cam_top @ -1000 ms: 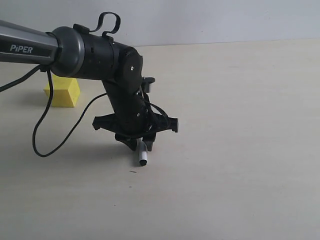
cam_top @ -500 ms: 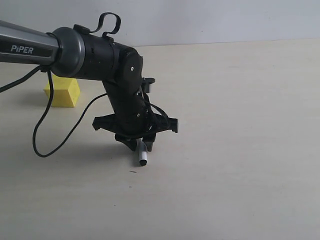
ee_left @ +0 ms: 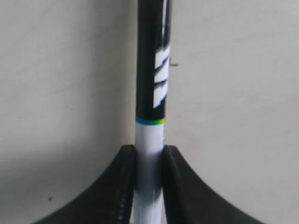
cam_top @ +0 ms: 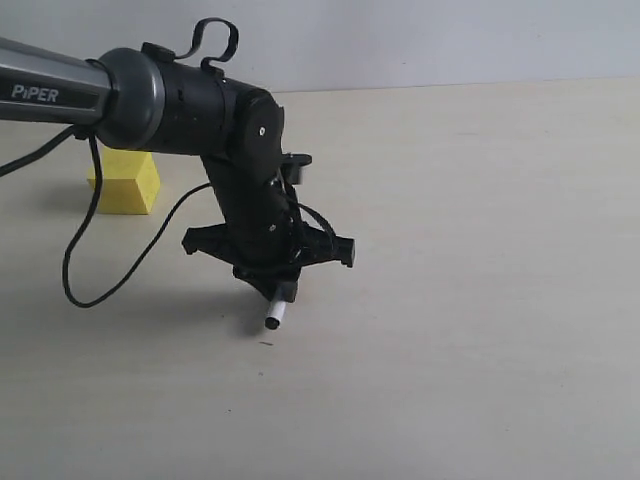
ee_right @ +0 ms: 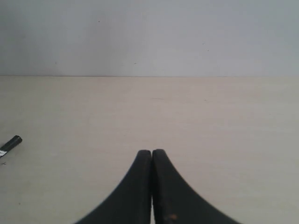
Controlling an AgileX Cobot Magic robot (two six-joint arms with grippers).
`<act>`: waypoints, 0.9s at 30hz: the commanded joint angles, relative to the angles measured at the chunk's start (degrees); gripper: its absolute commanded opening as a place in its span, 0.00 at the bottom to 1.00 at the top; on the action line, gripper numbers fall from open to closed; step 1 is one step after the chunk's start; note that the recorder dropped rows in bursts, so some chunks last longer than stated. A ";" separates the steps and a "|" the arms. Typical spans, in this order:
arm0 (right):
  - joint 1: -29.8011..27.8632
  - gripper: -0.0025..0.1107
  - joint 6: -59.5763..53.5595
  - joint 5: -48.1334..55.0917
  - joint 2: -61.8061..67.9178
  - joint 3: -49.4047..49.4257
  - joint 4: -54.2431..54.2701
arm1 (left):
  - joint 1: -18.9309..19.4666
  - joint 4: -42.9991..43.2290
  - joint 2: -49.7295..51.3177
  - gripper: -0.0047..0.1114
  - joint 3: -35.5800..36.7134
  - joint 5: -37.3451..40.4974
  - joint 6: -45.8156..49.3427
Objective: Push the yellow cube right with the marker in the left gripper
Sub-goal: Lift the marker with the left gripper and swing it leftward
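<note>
The yellow cube (cam_top: 125, 181) rests on the table at the far left, partly behind the arm. My left gripper (cam_top: 277, 292) hangs well to the cube's right and nearer the front, pointing down. It is shut on the marker (cam_top: 273, 316), whose white end sticks out below the fingers, just above the table. In the left wrist view the fingers (ee_left: 122, 182) clamp the white barrel, and the marker's (ee_left: 152, 70) black cap half runs on past them. My right gripper (ee_right: 152, 153) is shut and empty; it does not show in the exterior view.
A black cable (cam_top: 95, 270) loops from the arm down over the table between the cube and the gripper. The pale table (cam_top: 480, 300) runs to a white wall at the back. A black pen-like tip (ee_right: 10, 143) shows at the edge of the right wrist view.
The left gripper has shifted a little to the left and turned, swinging the marker's white end leftward. The cube has not moved.
</note>
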 commanded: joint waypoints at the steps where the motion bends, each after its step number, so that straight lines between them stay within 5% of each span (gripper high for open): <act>1: -0.34 0.02 -0.39 -0.43 -0.35 0.27 -0.09 | 0.70 0.02 -7.57 0.04 -0.38 5.02 8.21; 6: -0.34 0.02 -0.39 -0.43 -0.35 0.27 -0.09 | 4.84 8.67 -26.82 0.04 3.75 11.48 15.93; 11: -0.34 0.02 -0.39 -0.43 -0.35 0.27 -0.09 | 26.08 23.92 -38.60 0.04 9.31 12.75 15.93; 14: -0.34 0.02 -0.39 -0.43 -0.35 0.27 -0.09 | 37.06 23.82 -37.00 0.04 9.31 12.64 15.74; 19: -0.34 0.02 -0.39 -0.43 -0.35 0.27 -0.09 | 41.66 24.05 -32.12 0.04 9.31 -0.22 29.62; 27: -0.34 0.02 -0.39 -0.43 -0.35 0.27 -0.09 | 42.33 30.00 -19.85 0.04 8.13 -10.18 50.47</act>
